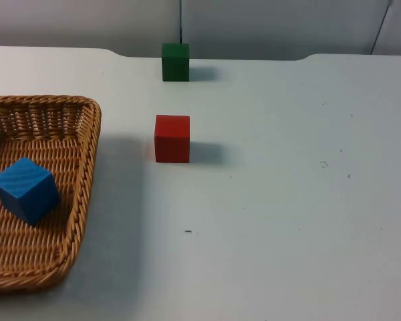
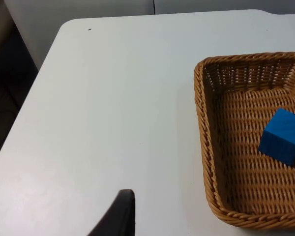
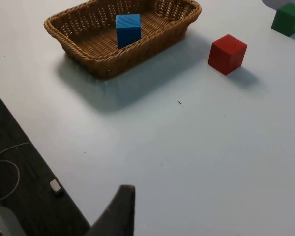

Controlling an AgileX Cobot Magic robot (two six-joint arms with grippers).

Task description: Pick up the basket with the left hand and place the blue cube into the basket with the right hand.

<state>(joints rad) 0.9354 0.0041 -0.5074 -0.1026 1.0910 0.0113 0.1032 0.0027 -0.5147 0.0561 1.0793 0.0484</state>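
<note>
A woven wicker basket point(image 1: 87, 167) lies on the white table at the left, with no gripper touching it. The blue cube point(image 1: 25, 189) sits tilted inside it, on the basket floor. In the left wrist view the basket point(image 2: 202, 123) and the blue cube point(image 2: 283, 136) lie off to one side of my left gripper point(image 2: 120, 216), which hangs over bare table, apart from the rim. My right gripper point(image 3: 118, 211) is near the table's edge, far from the basket point(image 3: 96, 66) and the blue cube point(image 3: 128, 29).
A red cube point(image 1: 172, 138) stands on the table right of the basket, and a green cube point(image 1: 176, 62) stands behind it near the wall. Both show in the right wrist view, red point(image 3: 227, 54) and green point(image 3: 287, 18). Dark floor lies beyond the table edge point(image 3: 34, 147).
</note>
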